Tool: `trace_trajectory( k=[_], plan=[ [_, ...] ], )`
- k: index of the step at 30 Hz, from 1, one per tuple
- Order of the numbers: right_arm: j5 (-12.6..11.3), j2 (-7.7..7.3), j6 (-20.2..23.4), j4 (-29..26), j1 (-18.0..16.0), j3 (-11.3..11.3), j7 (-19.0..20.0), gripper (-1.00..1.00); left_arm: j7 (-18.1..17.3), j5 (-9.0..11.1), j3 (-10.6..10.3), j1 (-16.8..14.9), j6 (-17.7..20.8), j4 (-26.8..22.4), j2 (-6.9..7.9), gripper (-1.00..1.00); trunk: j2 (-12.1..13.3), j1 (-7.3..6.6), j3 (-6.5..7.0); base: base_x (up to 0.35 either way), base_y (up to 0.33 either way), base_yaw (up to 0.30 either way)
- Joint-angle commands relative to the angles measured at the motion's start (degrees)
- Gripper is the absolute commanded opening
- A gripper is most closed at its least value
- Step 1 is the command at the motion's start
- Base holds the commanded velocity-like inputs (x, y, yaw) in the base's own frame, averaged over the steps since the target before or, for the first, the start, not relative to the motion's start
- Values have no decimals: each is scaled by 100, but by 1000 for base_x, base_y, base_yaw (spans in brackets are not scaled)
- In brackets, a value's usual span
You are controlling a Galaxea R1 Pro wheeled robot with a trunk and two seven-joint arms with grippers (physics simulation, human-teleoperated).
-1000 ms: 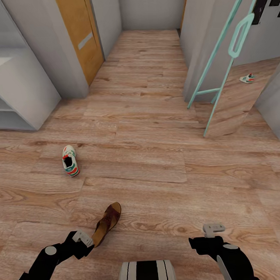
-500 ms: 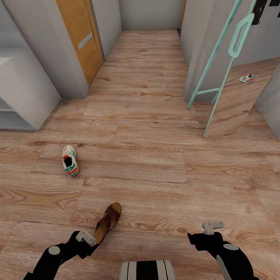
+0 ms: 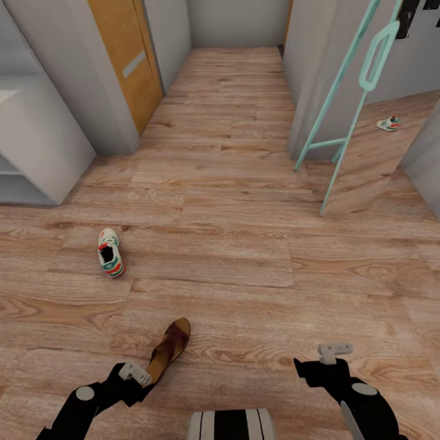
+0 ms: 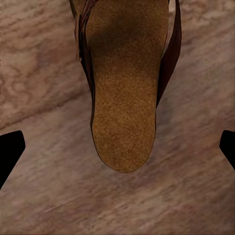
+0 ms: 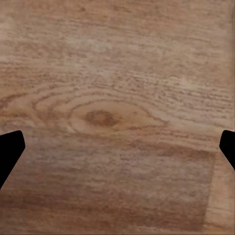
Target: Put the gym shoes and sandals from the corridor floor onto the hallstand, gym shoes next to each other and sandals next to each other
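On the corridor floor (image 3: 247,244), just ahead of the robot's left arm, one brown sandal (image 3: 169,350) is lying flat on the planks with its tan footbed facing up. The left pincer (image 3: 134,374) is hanging right at the sandal's near end; seen from the left wrist, the sandal (image 4: 125,83) is sitting centred between the two dark fingertips (image 4: 10,152), which are spread wide on either side and not touching it, so this pincer is released. Farther out and to the left, well apart from the sandal, a white gym shoe (image 3: 110,252) with green stripes and red-orange accents is resting on the floor. A reflection of a gym shoe (image 3: 388,123) is showing at the right, in a teal-framed mirror standing by the wall. The right pincer (image 3: 334,352) is hovering over bare planks; from the right wrist, its fingertips (image 5: 10,152) are standing wide apart over wood grain (image 5: 117,117), released and holding nothing. At the far left, part of a light-grey shelf unit (image 3: 29,146) is showing, and an orange door (image 3: 126,54) is standing beyond it.
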Motion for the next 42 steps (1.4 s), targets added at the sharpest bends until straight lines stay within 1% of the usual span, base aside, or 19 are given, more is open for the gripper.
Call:
trace_trajectory(
  k=[1, 7, 8, 17, 26, 34, 42],
  plan=[
    [0, -6, -3, -7, -2, 5, 2, 100, -40, -21, 17, -1, 31, -14, -3, 100, -2, -1, -4, 0, 0, 0],
    [2, -11, -196, -7, -2, 5, 2, 100, -42, -17, 19, -1, 31, -17, -2, 100, -2, -1, -4, 0, 1, 0],
    [3, -11, -2010, -7, -2, 5, 2, 100, -42, -15, 21, -1, 31, -17, -3, 100, -2, -1, -4, 46, 105, 0],
    [2, -11, -2009, -7, -2, 5, 1, 100, -39, -14, 20, -1, 31, -18, -3, 100, -2, -1, -4, 78, 140, 0],
    [2, -11, -2004, -7, -2, 4, 1, 100, -39, -13, 17, -1, 31, -18, -3, 100, -2, -1, -4, 13, 16, 0],
    [1, -11, -2002, -7, -2, -8, 2, 100, -38, -13, 11, -1, 31, -21, -3, 100, -2, -1, -4, 177, 1, 0],
    [-3, -12, -1994, -7, -2, -20, 1, 100, -38, -13, 3, -1, 31, -26, -3, 100, -2, -1, -4, 16, 0, 0]
  ],
)
